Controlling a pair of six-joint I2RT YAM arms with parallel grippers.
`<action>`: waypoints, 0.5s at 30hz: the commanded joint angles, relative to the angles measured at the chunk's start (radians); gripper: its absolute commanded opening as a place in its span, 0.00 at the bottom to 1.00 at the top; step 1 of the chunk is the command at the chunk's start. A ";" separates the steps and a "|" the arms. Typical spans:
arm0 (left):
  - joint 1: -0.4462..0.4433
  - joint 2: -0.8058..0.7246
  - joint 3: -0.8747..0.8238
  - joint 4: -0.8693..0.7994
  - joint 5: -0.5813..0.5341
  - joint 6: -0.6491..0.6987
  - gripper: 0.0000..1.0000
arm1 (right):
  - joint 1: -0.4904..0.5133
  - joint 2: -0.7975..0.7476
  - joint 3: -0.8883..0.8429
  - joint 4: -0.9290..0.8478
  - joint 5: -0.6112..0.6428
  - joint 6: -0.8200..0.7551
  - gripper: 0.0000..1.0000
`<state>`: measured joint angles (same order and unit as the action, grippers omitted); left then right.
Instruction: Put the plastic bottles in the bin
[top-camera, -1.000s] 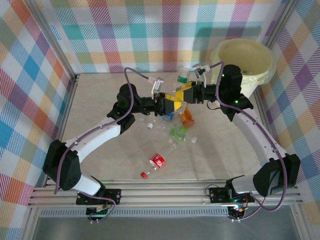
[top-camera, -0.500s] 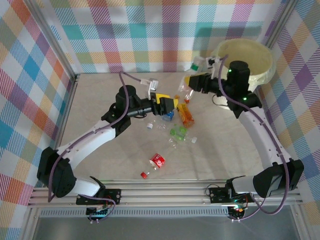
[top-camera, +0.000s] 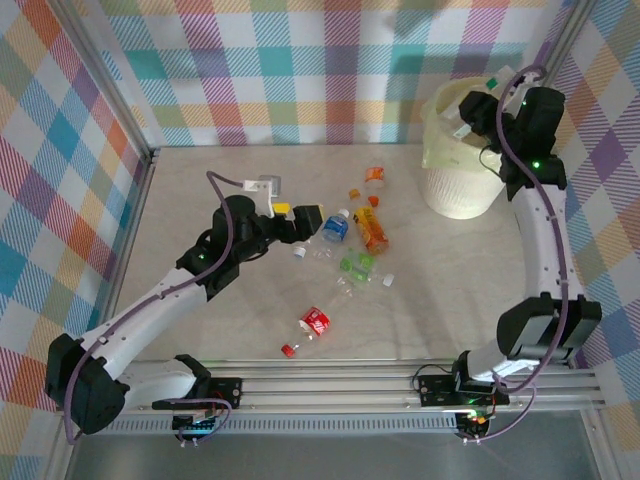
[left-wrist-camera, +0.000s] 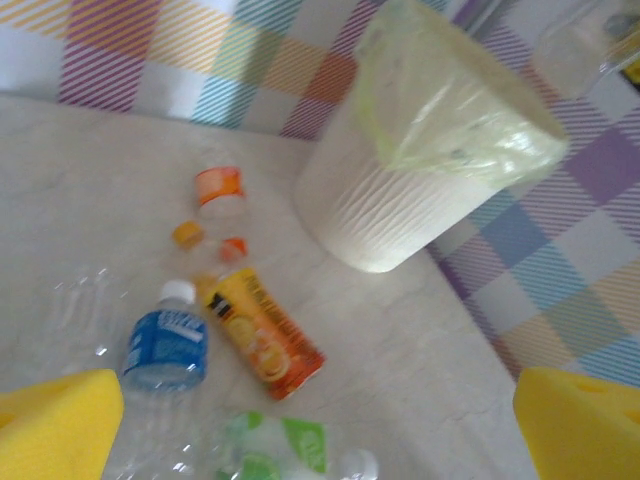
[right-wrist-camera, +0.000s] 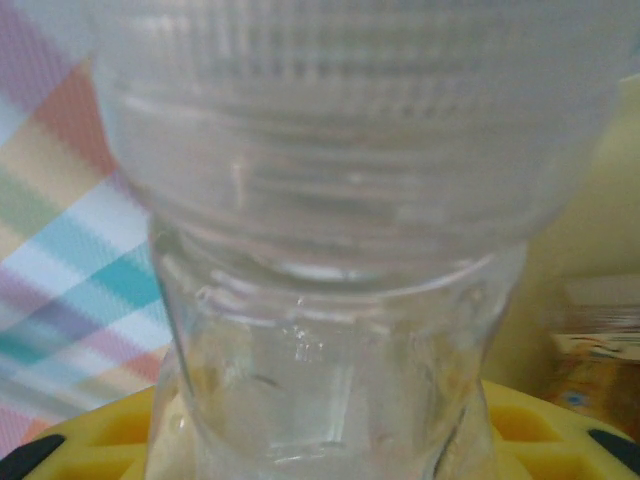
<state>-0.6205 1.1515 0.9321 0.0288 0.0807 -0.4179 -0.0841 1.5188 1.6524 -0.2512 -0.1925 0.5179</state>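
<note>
My right gripper (top-camera: 468, 112) is raised over the bin (top-camera: 452, 190), a cream-white bucket with a pale yellow bag. It is shut on a clear plastic bottle (right-wrist-camera: 330, 300), yellow pads on both sides. My left gripper (top-camera: 303, 220) hovers open and holds nothing, left of the bottles lying on the table. Ahead of it in the left wrist view (left-wrist-camera: 320, 435) lie a blue-label bottle (left-wrist-camera: 165, 345), an orange bottle (left-wrist-camera: 265, 330), a green-label bottle (left-wrist-camera: 285, 445) and a small orange-label bottle (left-wrist-camera: 220, 190), with the bin (left-wrist-camera: 400, 210) beyond.
A red-label bottle (top-camera: 316, 321) with a red cap (top-camera: 288, 350) lies nearer the front edge. Clear crushed bottles (top-camera: 320, 250) and a green one (top-camera: 355, 265) sit mid-table. Checked walls close the left, back and right sides.
My left gripper has opened, let go of the clear bottle and drawn back to the left. My right arm has carried that bottle from the table's middle up over the bin.
</note>
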 joint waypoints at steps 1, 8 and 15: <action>-0.004 -0.057 -0.042 -0.051 -0.096 -0.003 1.00 | -0.028 0.046 0.048 0.032 0.166 0.090 0.37; -0.004 -0.119 -0.104 -0.117 -0.245 -0.037 1.00 | -0.053 0.176 0.155 -0.015 0.301 0.097 0.42; -0.004 -0.116 -0.118 -0.139 -0.288 -0.055 1.00 | -0.054 0.260 0.250 -0.179 0.282 0.066 0.58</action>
<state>-0.6205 1.0466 0.8257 -0.0917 -0.1600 -0.4568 -0.1326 1.7645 1.8484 -0.3546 0.0719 0.5964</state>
